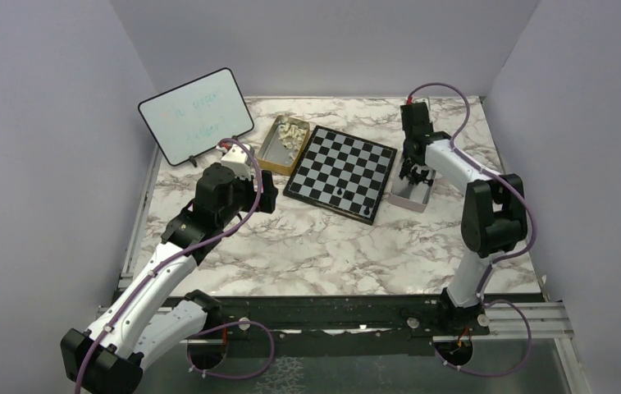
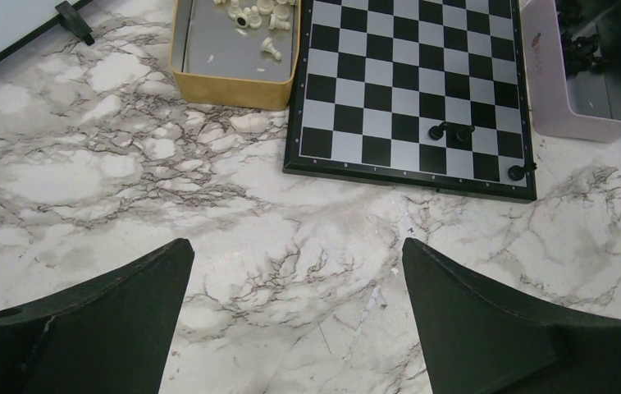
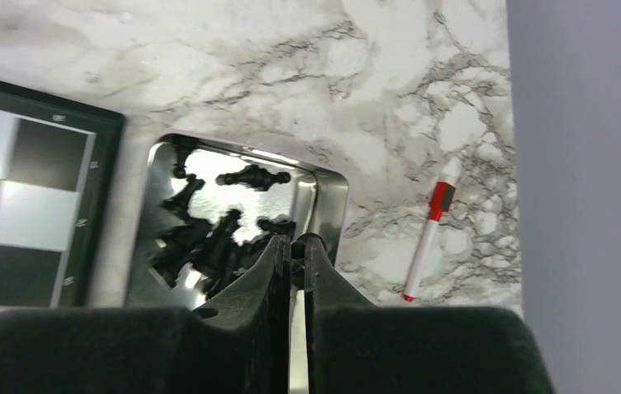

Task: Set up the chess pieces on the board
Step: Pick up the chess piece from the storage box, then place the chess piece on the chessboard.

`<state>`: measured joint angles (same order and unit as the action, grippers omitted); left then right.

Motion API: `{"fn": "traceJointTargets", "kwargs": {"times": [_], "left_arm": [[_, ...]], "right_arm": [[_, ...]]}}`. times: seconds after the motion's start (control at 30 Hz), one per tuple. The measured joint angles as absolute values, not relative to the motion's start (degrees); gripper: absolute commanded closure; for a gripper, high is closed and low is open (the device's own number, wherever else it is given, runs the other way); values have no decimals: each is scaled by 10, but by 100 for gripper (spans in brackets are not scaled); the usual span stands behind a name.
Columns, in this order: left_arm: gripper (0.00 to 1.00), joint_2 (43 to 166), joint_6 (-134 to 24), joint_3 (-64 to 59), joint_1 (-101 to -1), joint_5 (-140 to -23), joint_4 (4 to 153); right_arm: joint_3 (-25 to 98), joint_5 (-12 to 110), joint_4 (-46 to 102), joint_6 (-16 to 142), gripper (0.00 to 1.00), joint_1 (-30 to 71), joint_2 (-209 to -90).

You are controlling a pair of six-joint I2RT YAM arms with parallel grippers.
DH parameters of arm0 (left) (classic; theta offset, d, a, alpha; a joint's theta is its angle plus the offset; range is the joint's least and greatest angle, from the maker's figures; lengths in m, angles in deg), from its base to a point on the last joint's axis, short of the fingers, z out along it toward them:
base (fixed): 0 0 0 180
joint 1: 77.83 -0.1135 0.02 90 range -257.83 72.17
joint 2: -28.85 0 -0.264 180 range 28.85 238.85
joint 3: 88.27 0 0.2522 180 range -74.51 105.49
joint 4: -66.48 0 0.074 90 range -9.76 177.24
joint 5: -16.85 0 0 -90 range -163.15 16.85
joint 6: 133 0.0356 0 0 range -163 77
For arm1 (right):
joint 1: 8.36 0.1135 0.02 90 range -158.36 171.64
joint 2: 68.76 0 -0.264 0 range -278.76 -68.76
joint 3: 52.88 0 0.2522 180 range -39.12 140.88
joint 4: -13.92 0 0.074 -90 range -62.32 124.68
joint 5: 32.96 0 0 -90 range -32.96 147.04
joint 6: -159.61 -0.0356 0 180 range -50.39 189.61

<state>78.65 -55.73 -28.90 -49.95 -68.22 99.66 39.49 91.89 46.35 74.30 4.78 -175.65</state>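
The board (image 1: pixel 341 172) (image 2: pixel 409 82) lies at the back middle of the table, and its corner shows at the left of the right wrist view (image 3: pixel 20 213). Three black chess pieces (image 2: pixel 438 130) (image 1: pixel 339 190) stand on its near rows. Cream pieces (image 2: pixel 270 45) lie in a gold tin (image 1: pixel 267 152) left of the board. More black pieces (image 3: pixel 208 238) lie in a pink tin (image 1: pixel 412 195) (image 3: pixel 327 197) right of it. My right gripper (image 1: pixel 416 174) (image 3: pixel 296 240) moves above this tin, shut on a small black piece (image 3: pixel 298 247). My left gripper (image 1: pixel 262 194) (image 2: pixel 296 246) hangs open over bare marble, near the board's left corner.
A white dry-erase board (image 1: pixel 196 115) (image 2: pixel 3 25) leans on a stand at the back left. A red and white marker (image 3: pixel 427 238) lies on the marble right of the pink tin, close to the right wall. Grey walls enclose the table on three sides.
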Motion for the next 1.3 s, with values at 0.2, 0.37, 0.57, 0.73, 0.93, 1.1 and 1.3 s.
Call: {"fn": "traceJointTargets", "kwargs": {"times": [0.2, 0.37, 0.57, 0.73, 0.93, 1.1, 1.3], "left_arm": [[1, 787, -557, -289, -499, -682, 996], [1, 787, -557, -289, -499, -682, 996], [1, 787, -557, -289, -499, -682, 996], [1, 787, -557, -289, -499, -682, 996], [1, 787, -558, -289, -499, -682, 996], [1, 787, -558, -289, -499, -686, 996], [1, 787, -558, -289, -499, -687, 996]], "right_arm": [[379, 809, 483, 668, 96, 48, -1674], [338, 728, 481, 621, 96, 57, -1615], [272, 653, 461, 576, 96, 94, -1569], [221, 631, 427, 550, 96, 154, -1553], [194, 632, 386, 536, 96, 225, -1565], [188, 637, 351, 533, 96, 248, -1586], [187, 661, 332, 519, 95, 248, -1600]]}}
